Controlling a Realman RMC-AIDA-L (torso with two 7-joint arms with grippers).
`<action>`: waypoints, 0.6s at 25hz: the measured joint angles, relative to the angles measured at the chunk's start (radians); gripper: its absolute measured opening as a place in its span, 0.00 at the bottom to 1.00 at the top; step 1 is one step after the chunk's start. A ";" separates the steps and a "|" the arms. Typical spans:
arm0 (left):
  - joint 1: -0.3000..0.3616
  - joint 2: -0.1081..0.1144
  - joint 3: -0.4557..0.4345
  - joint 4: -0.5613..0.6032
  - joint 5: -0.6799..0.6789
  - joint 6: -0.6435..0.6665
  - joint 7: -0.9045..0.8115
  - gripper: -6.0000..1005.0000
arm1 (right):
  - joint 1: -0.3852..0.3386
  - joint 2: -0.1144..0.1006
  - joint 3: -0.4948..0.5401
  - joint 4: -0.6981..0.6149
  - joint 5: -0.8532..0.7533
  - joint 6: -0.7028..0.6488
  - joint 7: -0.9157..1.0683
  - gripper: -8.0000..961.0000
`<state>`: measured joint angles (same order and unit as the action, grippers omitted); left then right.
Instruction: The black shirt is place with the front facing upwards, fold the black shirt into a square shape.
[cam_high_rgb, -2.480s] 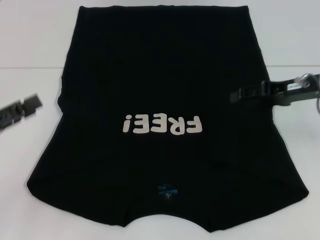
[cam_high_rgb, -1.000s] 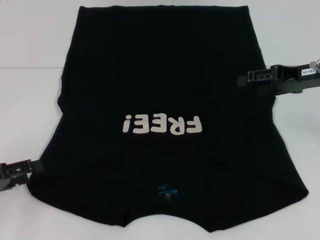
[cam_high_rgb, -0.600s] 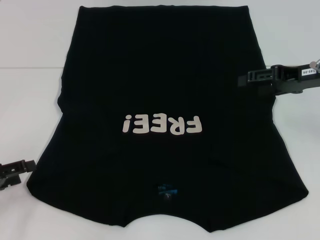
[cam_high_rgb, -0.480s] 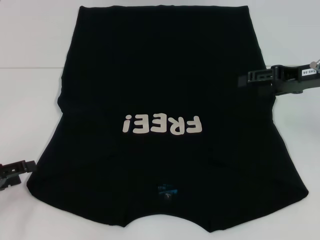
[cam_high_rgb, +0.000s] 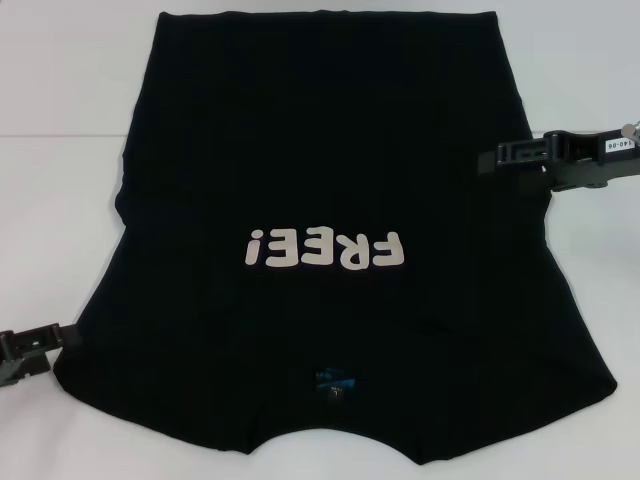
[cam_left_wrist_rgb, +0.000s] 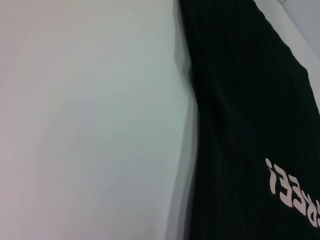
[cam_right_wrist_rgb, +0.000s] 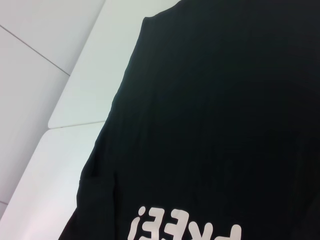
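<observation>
The black shirt (cam_high_rgb: 320, 150) lies flat, front up, on the white table (cam_high_rgb: 60, 120), hem at the far side and collar toward me. Its cream "FREE!" letters (cam_high_rgb: 326, 250) read upside down, and a small blue neck label (cam_high_rgb: 335, 381) shows near the collar. My left gripper (cam_high_rgb: 66, 334) is low at the near left, its tip at the edge of the left sleeve. My right gripper (cam_high_rgb: 482, 157) reaches in from the right, over the shirt's right side edge. The left wrist view shows the shirt's (cam_left_wrist_rgb: 240, 100) side edge, the right wrist view its (cam_right_wrist_rgb: 225, 100) body and far corner.
Bare white table (cam_left_wrist_rgb: 90, 125) runs along both sides of the shirt. A seam between table panels (cam_right_wrist_rgb: 75, 124) crosses behind the shirt's upper part. Nothing else lies on the surface.
The left gripper moved from the mid-left table toward me to the left sleeve, then edged slightly toward the cloth. The right gripper shifted a little farther away, then held still.
</observation>
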<state>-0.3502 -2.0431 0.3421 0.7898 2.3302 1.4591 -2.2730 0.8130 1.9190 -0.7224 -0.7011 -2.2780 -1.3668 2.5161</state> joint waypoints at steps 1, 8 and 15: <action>0.000 0.000 0.000 -0.002 0.000 0.000 0.000 0.79 | 0.000 0.000 0.000 0.000 0.000 0.000 0.000 0.95; -0.001 0.000 0.001 -0.011 0.002 -0.003 0.000 0.79 | 0.000 0.000 0.000 0.000 0.000 0.000 0.000 0.95; -0.004 0.000 0.003 -0.017 0.002 -0.003 0.000 0.79 | 0.000 -0.002 0.000 0.000 0.001 0.000 0.000 0.95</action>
<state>-0.3543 -2.0433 0.3452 0.7731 2.3317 1.4557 -2.2731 0.8130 1.9173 -0.7225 -0.7010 -2.2765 -1.3668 2.5165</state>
